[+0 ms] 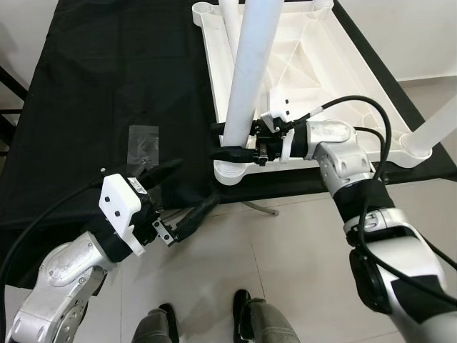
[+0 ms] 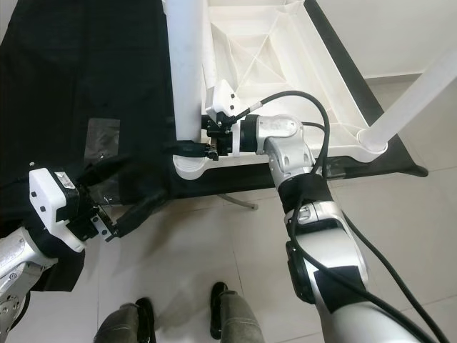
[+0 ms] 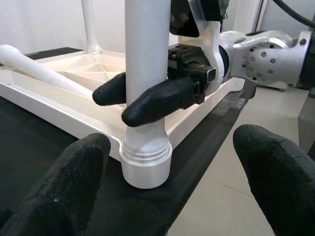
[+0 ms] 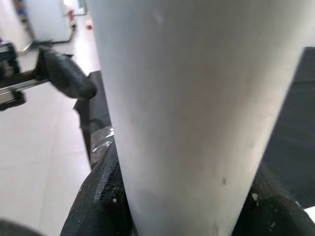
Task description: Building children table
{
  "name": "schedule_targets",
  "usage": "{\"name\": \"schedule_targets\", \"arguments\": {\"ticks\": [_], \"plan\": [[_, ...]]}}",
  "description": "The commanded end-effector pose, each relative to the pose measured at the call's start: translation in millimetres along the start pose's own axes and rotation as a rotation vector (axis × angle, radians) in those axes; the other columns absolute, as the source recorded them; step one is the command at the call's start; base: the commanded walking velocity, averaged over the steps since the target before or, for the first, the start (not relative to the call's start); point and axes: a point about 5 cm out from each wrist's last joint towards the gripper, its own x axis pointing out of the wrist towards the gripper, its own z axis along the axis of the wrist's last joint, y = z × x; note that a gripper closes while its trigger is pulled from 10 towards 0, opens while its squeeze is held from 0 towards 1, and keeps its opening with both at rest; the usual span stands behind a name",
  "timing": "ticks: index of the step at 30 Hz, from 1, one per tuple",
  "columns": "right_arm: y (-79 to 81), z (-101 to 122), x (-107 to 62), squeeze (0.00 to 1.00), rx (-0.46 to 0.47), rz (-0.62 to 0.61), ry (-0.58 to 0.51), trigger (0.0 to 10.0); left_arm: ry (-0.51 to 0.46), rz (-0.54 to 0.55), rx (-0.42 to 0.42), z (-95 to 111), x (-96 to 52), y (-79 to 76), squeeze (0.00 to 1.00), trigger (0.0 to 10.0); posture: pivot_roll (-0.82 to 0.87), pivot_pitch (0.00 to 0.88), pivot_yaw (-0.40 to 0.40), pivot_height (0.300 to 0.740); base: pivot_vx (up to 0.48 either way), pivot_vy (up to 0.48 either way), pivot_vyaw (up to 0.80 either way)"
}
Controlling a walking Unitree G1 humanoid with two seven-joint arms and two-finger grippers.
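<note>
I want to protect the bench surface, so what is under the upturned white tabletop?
A black cloth lies under the white tabletop, hanging over the near edge. What the cloth covers is hidden. The right gripper clamps the table leg at the near corner.

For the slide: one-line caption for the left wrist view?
Right gripper clamps the upright white plastic table leg above its corner socket.

Upturned tabletop [image 1: 300,50] lies on the bench [image 1: 107,86], toward its right side. Near-corner leg [image 1: 250,78] stands upright in the tabletop's front left socket; right gripper [image 1: 230,141] grips it there, left gripper [image 1: 187,191] before the tabletop, at the bench's edge.
</note>
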Motion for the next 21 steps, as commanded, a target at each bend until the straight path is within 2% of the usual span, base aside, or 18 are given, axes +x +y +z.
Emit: {"name": "schedule_targets", "arguments": {"ticks": [1,2,3,4,5,6,8,10,12,13,15,16,17,18,19,20,21], "plan": [[5.4,-25.6,1.0,0.0,0.086,-0.251,0.039,0.0,0.0,-0.016,-0.008,-0.7,-1.2,-5.3,0.0,10.0,0.04,0.297,-0.101,0.74,0.0,0.0,0.0],[5.4,-25.6,1.0,0.0,0.086,-0.251,0.039,0.0,0.0,-0.016,-0.008,-0.7,-1.2,-5.3,0.0,10.0,0.04,0.297,-0.101,0.74,0.0,0.0,0.0],[8.1,-33.4,2.5,0.0,0.108,-0.364,0.052,0.0,0.0,-0.016,-0.009,-0.8,-1.2,-5.3,0.0,10.0,0.04,0.298,-0.102,0.74,0.0,0.0,0.0],[10.7,-46.6,2.9,0.0,0.158,-0.63,0.076,0.0,0.0,-0.017,-0.01,-1.1,-1.1,-5.4,0.0,10.0,0.04,0.304,-0.104,0.74,0.0,0.0,0.0],[25.6,-61.7,5.7,0.0,0.219,-0.747,0.106,0.0,0.0,-0.018,-0.011,-1.5,-0.7,-5.5,0.0,10.0,0.04,0.303,-0.101,0.74,0.0,0.0,0.0],[36.1,-70.6,6.8,0.0,0.26,-0.808,0.126,0.0,0.001,-0.018,-0.011,-1.8,-0.4,-5.5,0.0,10.0,0.04,0.303,-0.101,0.74,0.0,0.0,0.0],[36.1,-70.6,6.8,0.0,0.26,-0.808,0.126,0.0,0.001,-0.018,-0.011,-1.8,-0.4,-5.5,0.0,10.0,0.04,0.303,-0.101,0.74,0.0,0.0,0.0],[50.1,-76.3,14.8,0.0,0.283,-0.806,0.137,0.0,-0.001,-0.018,-0.011,-2.1,0.3,-4.6,0.0,10.0,0.04,0.285,-0.096,0.74,0.0,0.0,0.0],[47.1,-73.3,17.7,0.0,0.271,-0.787,0.128,0.0,-0.003,-0.017,-0.01,-2.5,0.7,-4.0,0.0,10.0,0.04,0.281,-0.097,0.74,0.0,0.0,0.0],[40.1,-68.2,18.3,0.0,0.249,-0.779,0.123,2.4,-0.006,-0.018,-0.01,-2.8,1.5,-4.3,0.0,10.0,0.04,0.276,-0.098,0.74,0.0,0.0,0.0],[34.8,-64.3,18.0,0.0,0.234,-0.776,0.12,2.4,-0.007,-0.019,-0.01,-3.0,2.0,-4.5,0.0,10.0,0.04,0.275,-0.099,0.74,0.0,0.0,0.0],[29.3,-60.7,17.6,0.0,0.223,-0.759,0.115,10.0,-0.008,-0.02,-0.01,-3.5,2.4,-5.2,0.0,10.0,0.04,0.272,-0.101,0.74,0.0,0.0,0.0],[26.6,-56.5,17.3,0.0,0.217,-0.742,0.104,10.0,-0.008,-0.021,-0.011,-4.1,2.6,-5.8,0.0,10.0,0.04,0.269,-0.098,0.74,0.0,0.0,0.0],[25.4,-53.2,17.7,0.57,0.203,-0.717,0.103,10.0,-0.008,-0.022,-0.011,-4.4,2.6,-6.0,0.0,10.0,0.04,0.268,-0.098,0.74,0.0,0.0,0.0],[25.4,-53.2,17.7,0.57,0.203,-0.717,0.103,10.0,-0.008,-0.022,-0.011,-4.4,2.6,-6.0,0.0,10.0,0.04,0.268,-0.098,0.74,0.0,0.0,0.0],[25.2,-49.5,18.3,1.0,0.194,-0.706,0.102,10.0,-0.007,-0.022,-0.01,-4.5,2.7,-6.1,0.0,10.0,0.04,0.267,-0.096,0.74,0.0,0.0,0.0],[24.3,-46.6,18.4,1.0,0.188,-0.705,0.104,10.0,-0.008,-0.022,-0.01,-4.3,2.8,-5.7,0.0,10.0,0.04,0.267,-0.096,0.74,0.0,0.0,0.0]]}}
